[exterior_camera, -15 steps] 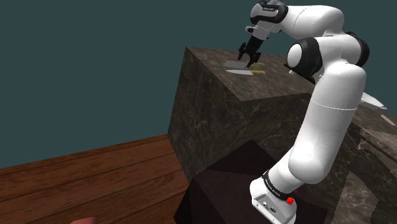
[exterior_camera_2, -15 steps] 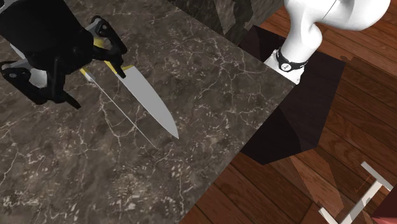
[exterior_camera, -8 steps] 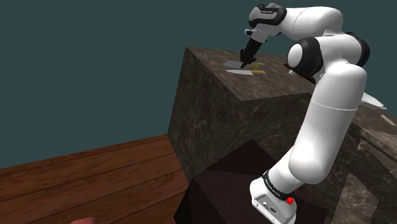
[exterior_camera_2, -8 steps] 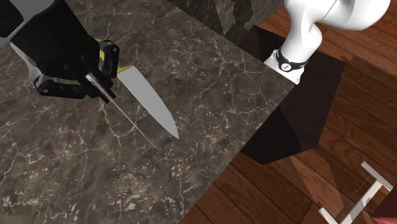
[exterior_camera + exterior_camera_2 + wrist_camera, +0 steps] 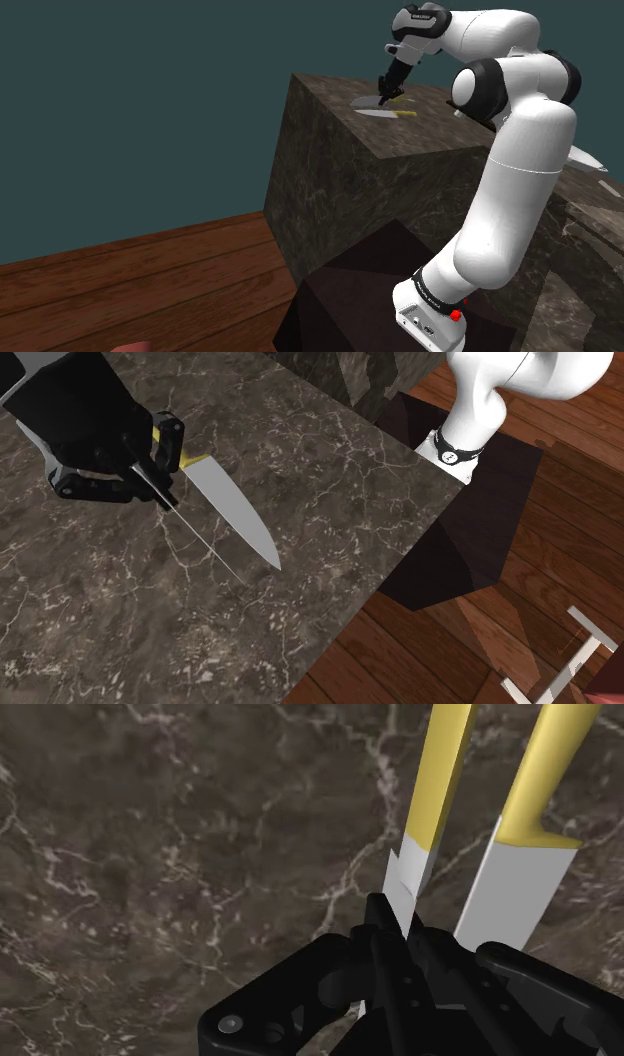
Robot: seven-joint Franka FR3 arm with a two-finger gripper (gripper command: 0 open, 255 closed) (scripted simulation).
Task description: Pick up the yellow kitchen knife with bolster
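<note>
The knife with the bolster [image 5: 432, 799] stands on its edge on the dark veined table [image 5: 150, 854]. Its yellow handle points away from the pincer [image 5: 393, 917] and its slim grey blade runs beneath it. The pincer is pressed in on this knife, pinching it at the stepped junction of blade and handle. That looks a sound spot, likely near the balance point, so the stiff, fairly light knife should lift without tipping much. The smooth narrow metal could still slip or swivel between the fingers. A second knife [image 5: 520, 869], yellow-handled with a broad blade, lies just beside it and roughly parallel. Its blade is close to one finger and could be nudged or dragged along.
</note>
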